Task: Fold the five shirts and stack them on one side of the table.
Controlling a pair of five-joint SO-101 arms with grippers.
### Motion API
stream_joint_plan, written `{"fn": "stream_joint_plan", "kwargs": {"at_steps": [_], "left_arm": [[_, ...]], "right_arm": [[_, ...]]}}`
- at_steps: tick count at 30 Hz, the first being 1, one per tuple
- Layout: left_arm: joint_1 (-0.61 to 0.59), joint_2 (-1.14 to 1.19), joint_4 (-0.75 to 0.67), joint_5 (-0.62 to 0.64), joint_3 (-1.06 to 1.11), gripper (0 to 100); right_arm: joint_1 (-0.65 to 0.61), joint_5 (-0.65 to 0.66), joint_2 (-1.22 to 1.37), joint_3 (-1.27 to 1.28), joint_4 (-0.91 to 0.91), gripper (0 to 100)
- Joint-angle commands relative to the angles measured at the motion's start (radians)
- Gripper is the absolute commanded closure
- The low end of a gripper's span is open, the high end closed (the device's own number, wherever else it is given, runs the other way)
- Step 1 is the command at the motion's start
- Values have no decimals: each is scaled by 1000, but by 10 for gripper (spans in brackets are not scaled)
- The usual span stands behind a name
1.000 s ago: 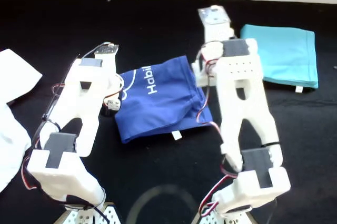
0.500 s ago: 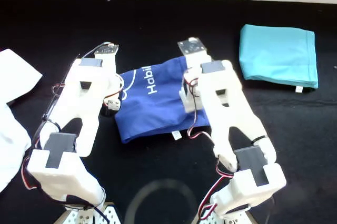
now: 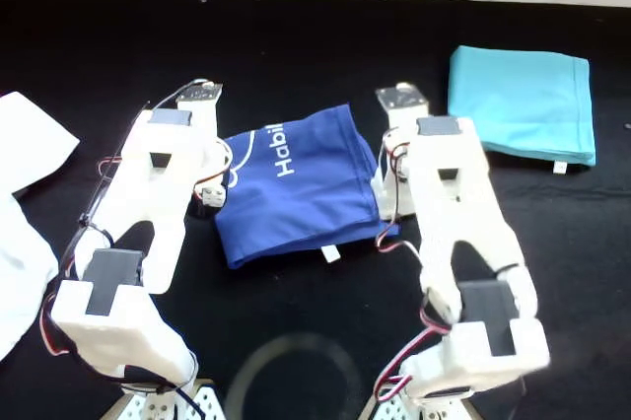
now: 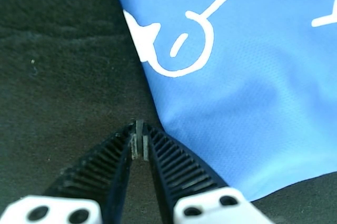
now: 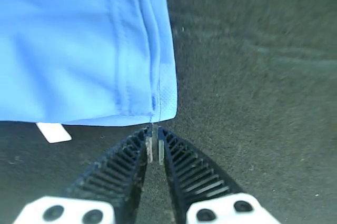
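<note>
At the near edge of the black tabletop, the right arm has swung since a second ago. It was then stretched far out, with its wrist up near the turquoise shirt. Half a second ago it lay across the right side of the blue shirt. It now stands just off that shirt's right edge. The left arm has not moved in that time.

The right hand is pinched together with nothing between its ribbed fingers. Its tips sit on the bare tabletop right at a hemmed corner of the blue shirt. That side of the shirt, bunched toward the arm a second ago, now lies flatter. A small white tag pokes out from the shirt's near edge.

The left hand is likewise closed on nothing. It points down at the tabletop just beside the blue shirt's left edge, close to the white line drawing printed there.

The blue shirt lies folded in the middle of the tabletop, between the two arms. The right arm's upper links overhang its right border in the high view.

Against the left edge of the tabletop, a loose heap of white fabric lies unfolded, well apart from the blue shirt.

Farther back, toward the far right corner, the turquoise shirt lies folded into a neat rectangle. It is apart from the blue shirt and clear of both arms.
</note>
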Motion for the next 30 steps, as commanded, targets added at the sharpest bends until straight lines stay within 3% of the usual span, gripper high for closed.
{"fn": "stream_joint_plan", "kwargs": {"at_steps": [1,7,11,19,30], "left_arm": [[-10,-50,-2,8,-13,991],[-10,-50,-6,8,-13,991],[-10,-50,-2,8,-8,991],[-12,-50,-3,8,-12,991],[-12,-51,2,9,-13,991]], "right_arm": [[-21,-41,-134,-28,-22,992],[-127,-63,-113,56,-209,992],[-127,-63,-25,101,-332,992],[-127,-60,8,114,-196,992],[-97,-57,-2,283,-255,992]]}}
